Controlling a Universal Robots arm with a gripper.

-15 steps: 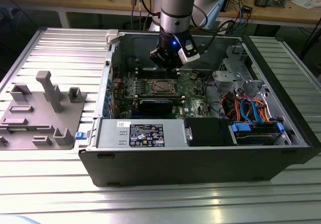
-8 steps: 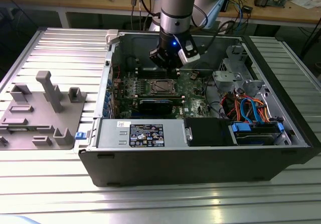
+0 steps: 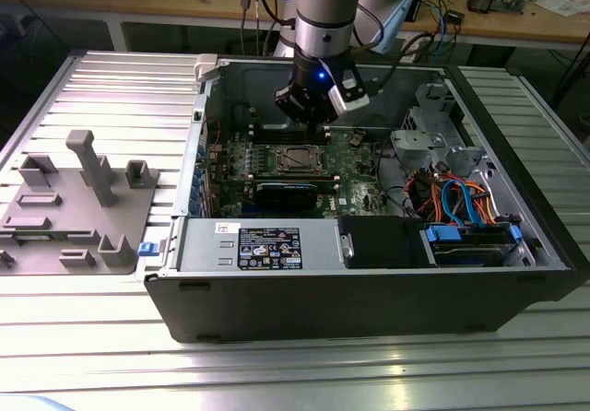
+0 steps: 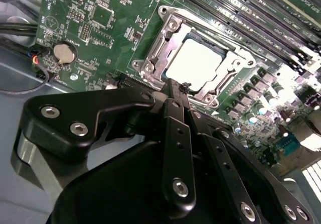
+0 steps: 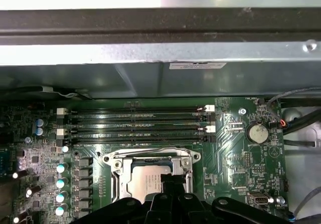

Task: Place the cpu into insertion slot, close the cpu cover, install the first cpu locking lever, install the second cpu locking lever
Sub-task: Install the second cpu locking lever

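exterior view first: the arm reaches down into an open computer case [image 3: 369,282] lying on a ribbed metal table [image 3: 111,98], and the gripper [image 3: 312,121] hangs just above the green circuit board [image 3: 355,167], over the memory slots at the board's far edge. the insertion slot [image 3: 297,159] sits near the board's middle, just on the near side of the gripper. a grey plastic fixture [image 3: 78,204] rests on the table well apart, toward the exterior view's left.

in the second wrist view the gripper [image 4: 176,87] has its black fingers [image 4: 176,148] drawn together to a narrow tip, clenched with nothing visible between them. that tip lies right at the edge of the insertion slot [image 4: 150,66]. the cpu [image 4: 195,63] already lies flat inside the slot, its pale metal top showing through the window of the cpu cover [image 4: 228,73], which lies down flat around it. whether the tip actually touches the frame or a lever there cannot be told.

in the first wrist view the cpu [image 5: 145,180] appears again, seated in the insertion slot [image 5: 116,170] under the cpu cover [image 5: 150,156], with the dark gripper [image 5: 168,181] overlapping one side of the frame. the long memory slots [image 5: 135,126] run beside the socket, between it and the case wall, and a round coin battery [image 5: 258,132] sits on the circuit board [image 5: 228,158] well to one side.
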